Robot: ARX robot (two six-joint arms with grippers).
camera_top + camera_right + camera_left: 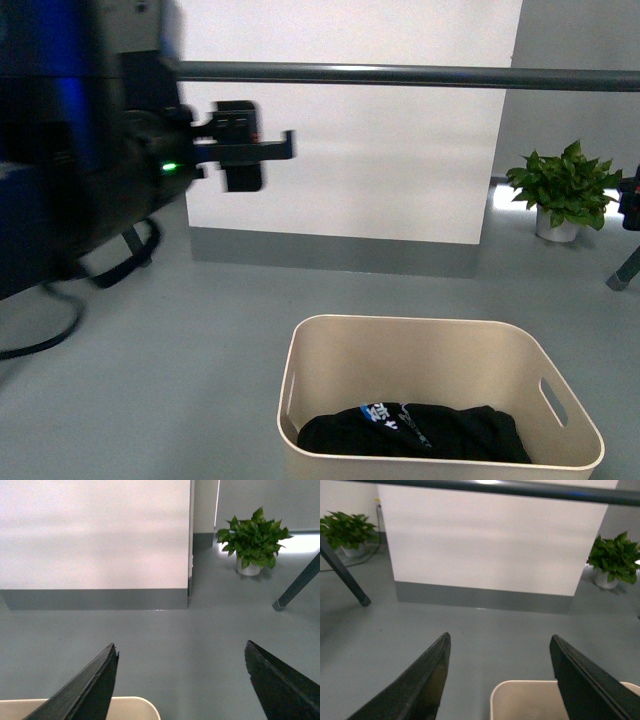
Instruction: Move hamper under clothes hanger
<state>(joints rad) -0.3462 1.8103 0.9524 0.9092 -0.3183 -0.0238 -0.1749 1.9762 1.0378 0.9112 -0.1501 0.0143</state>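
The beige hamper [440, 400] stands on the grey floor close in front of me, with a black garment [415, 432] lying in it. The clothes hanger's dark round bar [400, 75] runs across high up, beyond the hamper. My left gripper [500, 635] is open and empty, held above the hamper's rim corner [525, 700], with the bar [520, 489] overhead. My right gripper [180, 644] is open and empty above the floor, with a hamper corner [132, 709] beside one finger. My raised left arm [100, 180] fills the left of the front view.
A white wall panel with a grey skirting [350, 150] stands behind the bar. Slanted rack legs show [345, 575] [297, 585]. Potted plants stand by the wall [565, 185] [345, 530]. A black cable [50, 330] lies on the floor at the left.
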